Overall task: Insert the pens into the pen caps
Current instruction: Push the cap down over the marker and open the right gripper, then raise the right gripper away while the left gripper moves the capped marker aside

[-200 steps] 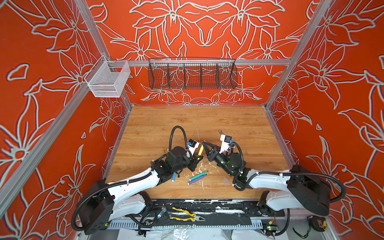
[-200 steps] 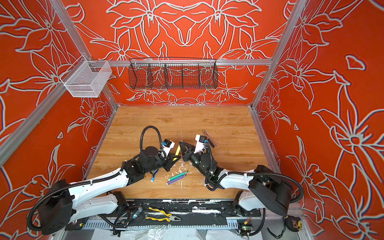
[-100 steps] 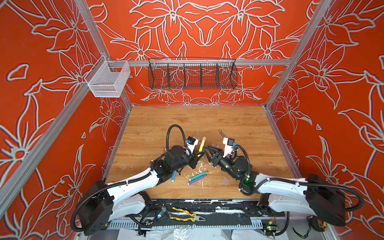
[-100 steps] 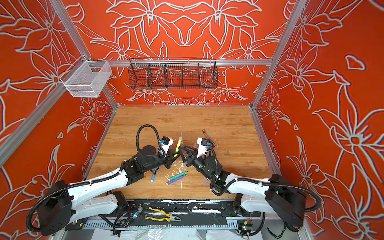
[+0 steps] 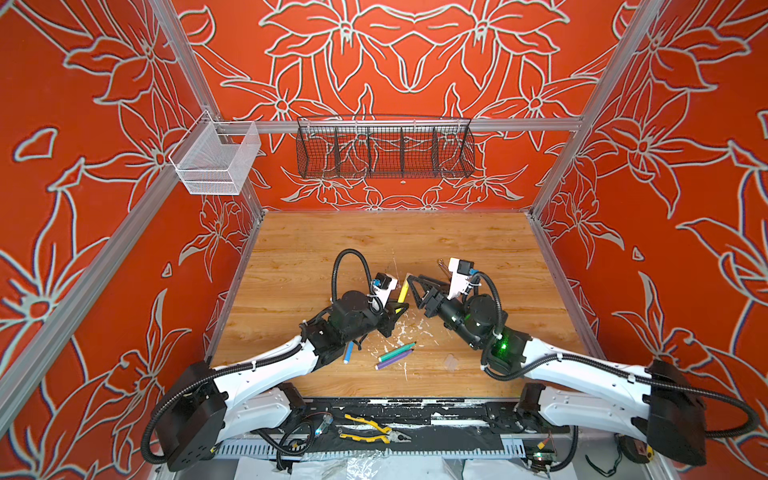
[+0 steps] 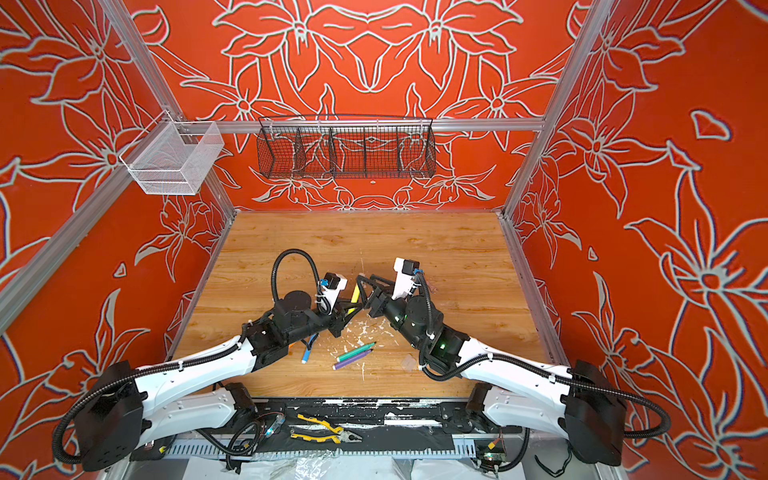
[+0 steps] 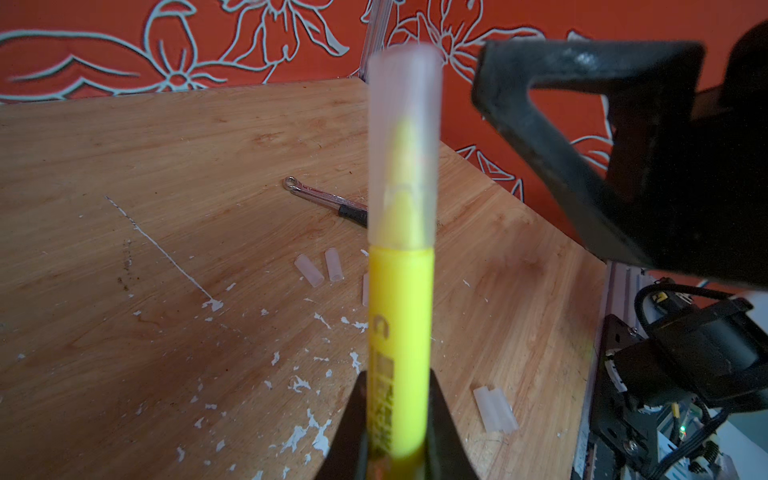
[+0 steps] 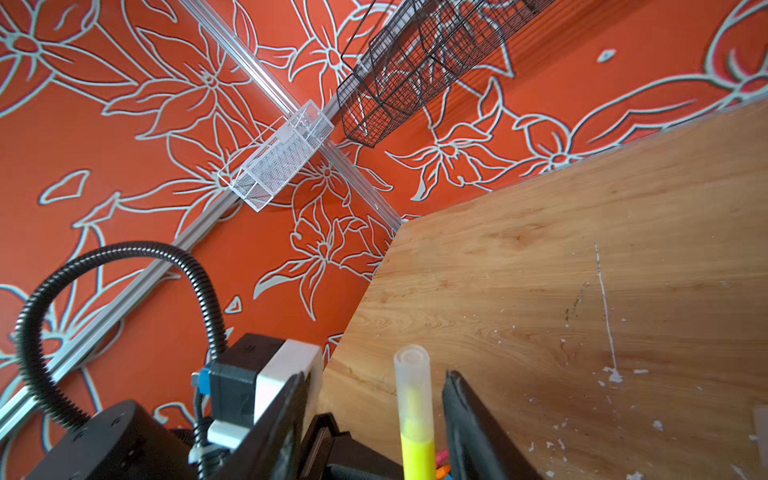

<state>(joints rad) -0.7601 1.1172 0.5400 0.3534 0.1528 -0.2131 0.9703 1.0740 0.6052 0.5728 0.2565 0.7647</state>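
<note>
Left pincer (image 7: 397,386) clamped on one yellow felt-tip pen (image 7: 401,332) wearing one clear plastic cap (image 7: 405,145). Right pincer (image 8: 376,376) apart. Three loose on wooden worktop (image 5: 374,241): blue pen (image 5: 348,352), green pen (image 5: 397,351), purple pen (image 5: 394,360).

The left arm (image 5: 266,365) reaches in from 7 o'clock, the right arm (image 5: 582,370) from 5 o'clock. The left gripper (image 5: 397,308) pinches a yellow pen (image 5: 402,291), pointing to 1 o'clock. The right gripper (image 5: 415,293) points to 10 o'clock, jaws apart.
</note>
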